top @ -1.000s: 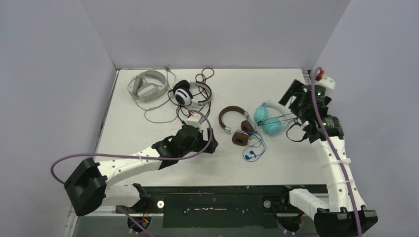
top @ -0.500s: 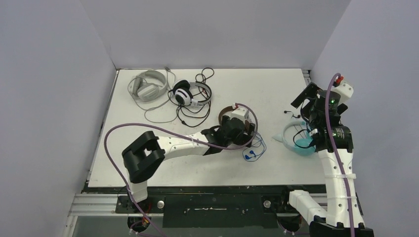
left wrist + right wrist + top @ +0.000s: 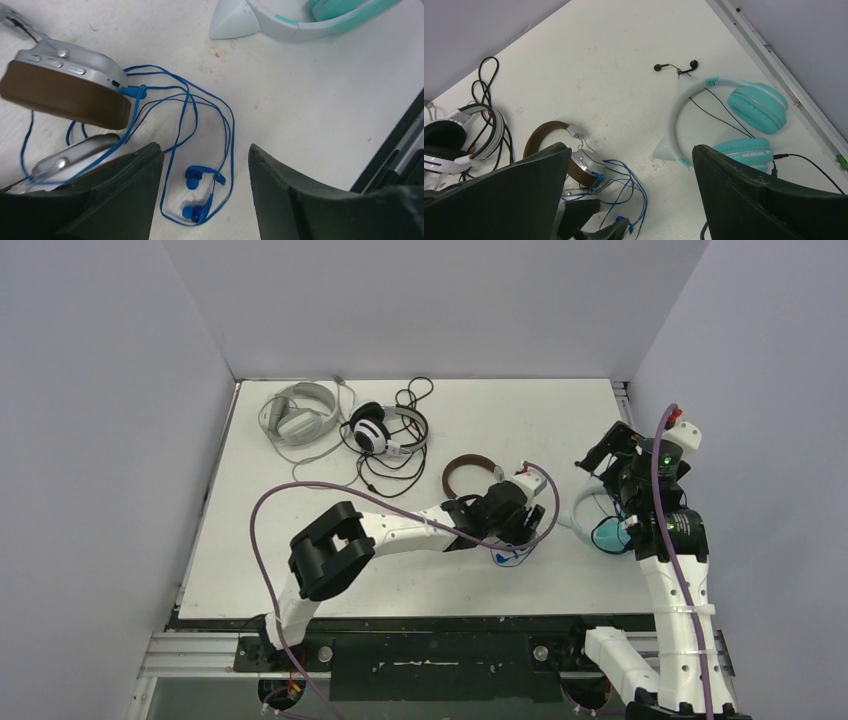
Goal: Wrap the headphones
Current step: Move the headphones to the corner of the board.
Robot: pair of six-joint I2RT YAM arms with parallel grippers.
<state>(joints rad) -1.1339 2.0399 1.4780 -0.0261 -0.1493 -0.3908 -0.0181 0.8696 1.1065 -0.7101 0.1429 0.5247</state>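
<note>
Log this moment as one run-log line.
left gripper: open, above blue cable of brown headphones | right gripper: open, empty, near teal headphones | cable: loose, unwrapped

The brown headphones (image 3: 60,100) have silver shells and a bright blue cable (image 3: 132,91). The teal headphones (image 3: 756,107) wear a white band (image 3: 676,107) — small teal accents on it. Toward the far left corner of the white worktop (image 3: 520,420) lie black-and-white headphones (image 3: 372,430) and pale grey headphones (image 3: 295,415) — grey all over.
</note>
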